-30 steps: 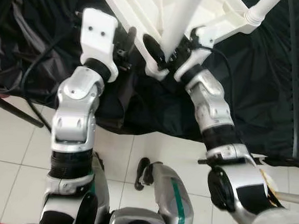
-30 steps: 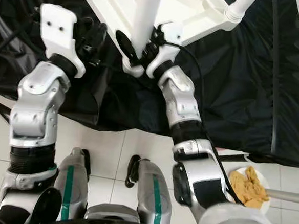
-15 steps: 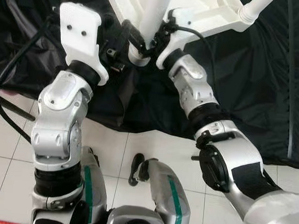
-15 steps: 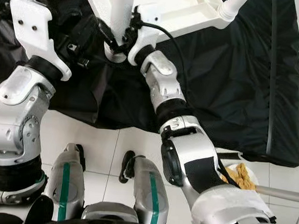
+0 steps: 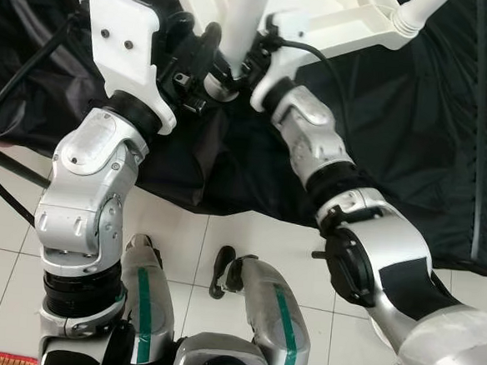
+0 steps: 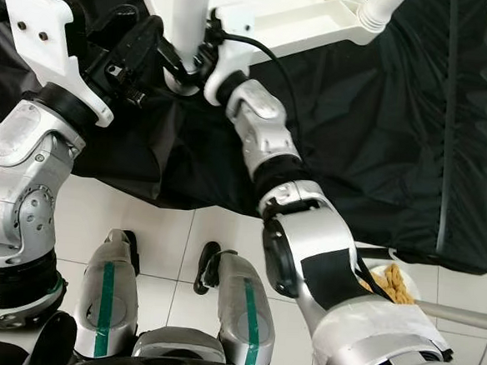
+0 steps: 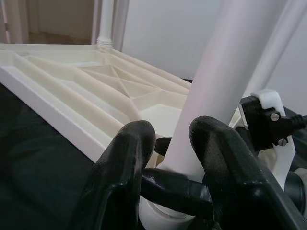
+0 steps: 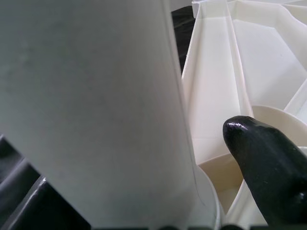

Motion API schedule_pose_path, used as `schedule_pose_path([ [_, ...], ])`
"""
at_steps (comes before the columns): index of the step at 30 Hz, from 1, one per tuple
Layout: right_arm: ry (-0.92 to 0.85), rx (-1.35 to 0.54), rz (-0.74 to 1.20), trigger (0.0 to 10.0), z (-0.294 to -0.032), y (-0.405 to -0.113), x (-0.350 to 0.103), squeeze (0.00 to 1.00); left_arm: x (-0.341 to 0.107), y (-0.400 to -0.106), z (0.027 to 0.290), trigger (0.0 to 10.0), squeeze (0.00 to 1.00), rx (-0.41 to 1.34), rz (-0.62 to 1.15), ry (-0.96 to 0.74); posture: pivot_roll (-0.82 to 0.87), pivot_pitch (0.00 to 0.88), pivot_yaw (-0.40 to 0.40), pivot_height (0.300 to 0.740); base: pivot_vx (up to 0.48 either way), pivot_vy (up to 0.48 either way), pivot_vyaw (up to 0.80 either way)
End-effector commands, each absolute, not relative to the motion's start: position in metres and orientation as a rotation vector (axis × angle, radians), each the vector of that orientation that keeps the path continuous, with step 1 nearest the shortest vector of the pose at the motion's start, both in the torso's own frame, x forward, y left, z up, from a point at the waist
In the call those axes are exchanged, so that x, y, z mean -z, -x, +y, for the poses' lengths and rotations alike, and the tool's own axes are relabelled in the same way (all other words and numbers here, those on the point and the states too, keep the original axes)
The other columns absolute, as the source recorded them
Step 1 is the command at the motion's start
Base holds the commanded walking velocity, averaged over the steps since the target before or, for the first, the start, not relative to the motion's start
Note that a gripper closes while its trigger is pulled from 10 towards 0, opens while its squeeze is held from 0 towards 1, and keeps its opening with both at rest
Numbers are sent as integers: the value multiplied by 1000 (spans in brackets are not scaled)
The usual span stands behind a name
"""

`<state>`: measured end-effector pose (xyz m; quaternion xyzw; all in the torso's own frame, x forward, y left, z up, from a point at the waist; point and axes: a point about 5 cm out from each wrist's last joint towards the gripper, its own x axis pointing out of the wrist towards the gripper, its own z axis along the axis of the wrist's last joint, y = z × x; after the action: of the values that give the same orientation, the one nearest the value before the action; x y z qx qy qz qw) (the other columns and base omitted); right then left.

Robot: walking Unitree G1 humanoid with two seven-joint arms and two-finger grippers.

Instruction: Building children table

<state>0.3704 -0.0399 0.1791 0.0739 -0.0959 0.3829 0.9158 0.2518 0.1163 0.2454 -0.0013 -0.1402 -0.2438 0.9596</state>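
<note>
Black cloth (image 6: 382,117) covers a raised table ahead of the robot, far side of the pale tiles (image 5: 248,241). On it lies the white table top (image 7: 81,81), upside down, ribbed underside up. Another leg (image 5: 418,13) is already fitted at its right corner. Both arms reach to the near corner, where the white table leg (image 5: 245,20) stands upright in its round socket (image 8: 211,191). Left gripper (image 7: 170,139) sits on the left side of the leg, low down by the socket, its two black fingers (image 7: 124,158) open just short of the tube, so it has no grip yet. Right gripper (image 5: 253,62) comes in from the right at the same height; one fingertip (image 8: 268,158) rests by the socket rim just beside the leg, the other is hidden, so cannot tell how wide it is or whether it clamps. Step in hand, as a judgement: seating this leg in the corner socket. Next move probably calls for straight downward push with both grippers, keeping the leg vertical, maybe a twist to lock. A plate with yellowish food (image 6: 391,280) sits on the tiles near right, beside the right arm.
</note>
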Motion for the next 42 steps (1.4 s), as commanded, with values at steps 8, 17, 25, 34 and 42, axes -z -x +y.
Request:
schedule_pose_path([
  [8,-94,-725,-200,10000,-88,-372,-165,0,-242,-255,94,10000,0,827,-266,-50,223,127,-176,740,0,0,0],
  [17,-47,-725,-227,10000,-97,-367,-163,0,-245,-264,84,10000,0,886,-289,-84,186,112,-165,740,0,0,0],
  [25,-53,-732,-260,10000,-79,-363,-163,0,-246,-264,83,10000,0,882,-294,-75,185,108,-169,740,0,0,0],
  [34,-121,-755,-314,10000,-73,-355,-166,1000,-244,-264,79,10000,0,889,-308,-61,178,102,-170,740,0,0,0],
  [42,-87,-620,-324,10000,-91,-355,-164,0,-239,-264,75,10000,0,909,-296,-56,156,90,-159,740,0,0,0],
])
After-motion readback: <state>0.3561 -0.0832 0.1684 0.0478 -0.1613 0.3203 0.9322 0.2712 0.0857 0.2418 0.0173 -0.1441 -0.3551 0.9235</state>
